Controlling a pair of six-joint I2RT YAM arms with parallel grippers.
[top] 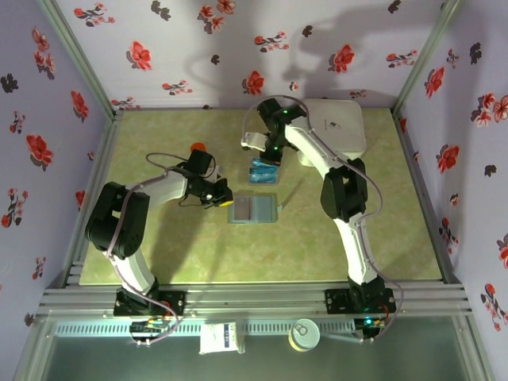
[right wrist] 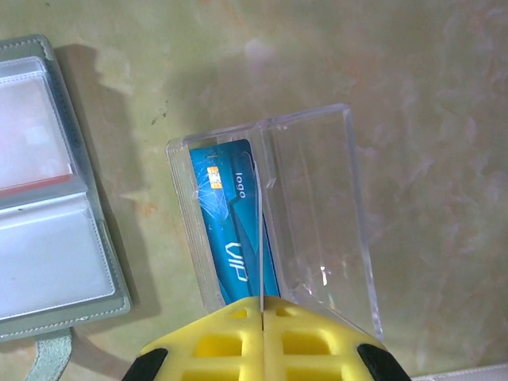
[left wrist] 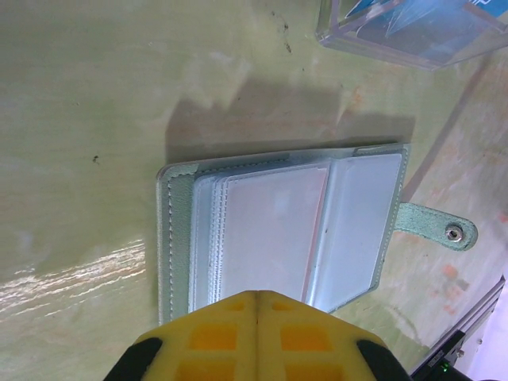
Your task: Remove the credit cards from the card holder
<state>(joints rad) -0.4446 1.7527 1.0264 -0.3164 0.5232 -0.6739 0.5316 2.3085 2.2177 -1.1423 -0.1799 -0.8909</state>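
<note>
Grey-blue folding card holder [top: 254, 209] lies open mid-surface [top: 159, 246], a thin red card [right wrist: 28, 135] in its sleeve. Left fingers [left wrist: 206, 333] are pressed together at its edge. Right fingers [right wrist: 214, 341] are together too, over the clear plastic box [right wrist: 317, 206] holding the blue rectangular card [right wrist: 218, 230].

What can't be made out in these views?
Left wrist view: the left claw covers the near edge of the card holder; contact unclear.
Right wrist view: a thin strip at the right claw is edge-on, unidentifiable.
Top view: the right arm overlaps the clear case.
</note>
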